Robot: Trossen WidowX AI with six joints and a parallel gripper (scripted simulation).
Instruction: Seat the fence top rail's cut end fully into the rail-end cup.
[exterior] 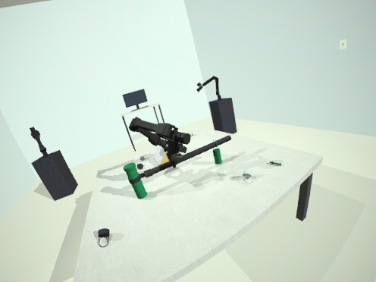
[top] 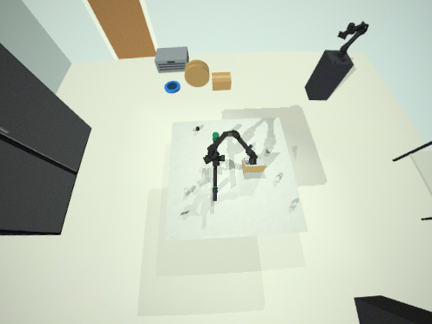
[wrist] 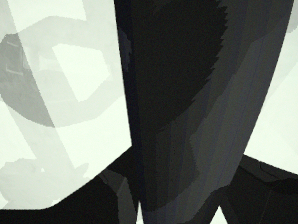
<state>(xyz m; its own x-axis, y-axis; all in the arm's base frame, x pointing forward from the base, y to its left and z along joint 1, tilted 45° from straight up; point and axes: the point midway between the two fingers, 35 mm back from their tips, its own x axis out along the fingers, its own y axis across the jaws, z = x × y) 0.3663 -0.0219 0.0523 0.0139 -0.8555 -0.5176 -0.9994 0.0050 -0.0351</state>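
The black rail [top: 214,178] [exterior: 205,148] [wrist: 175,75] slopes above the table, its far end higher. My gripper [top: 214,159] [exterior: 175,161] [wrist: 170,149] is shut on it, nearer the big post. The green big post [exterior: 139,189] [top: 215,135] leans slightly in the exterior view. Its black brace band [exterior: 135,180] sits below the post cap [exterior: 130,166]. The small dark cup [exterior: 142,175] on the band faces the rail's low end; they look in line and very close, but how far the end is inside cannot be told. The rail passes through the thin green loop cap [exterior: 215,143] above the short green post [exterior: 217,156].
A black ring-like fitting [exterior: 103,233] [top: 197,128] lies on the table [exterior: 170,235] near the big post. A clear-looking fitting [exterior: 246,176] and a small green part [exterior: 275,163] [top: 185,212] lie beyond the short post. The orange-sided arm base [top: 254,168] stands beside the rail.
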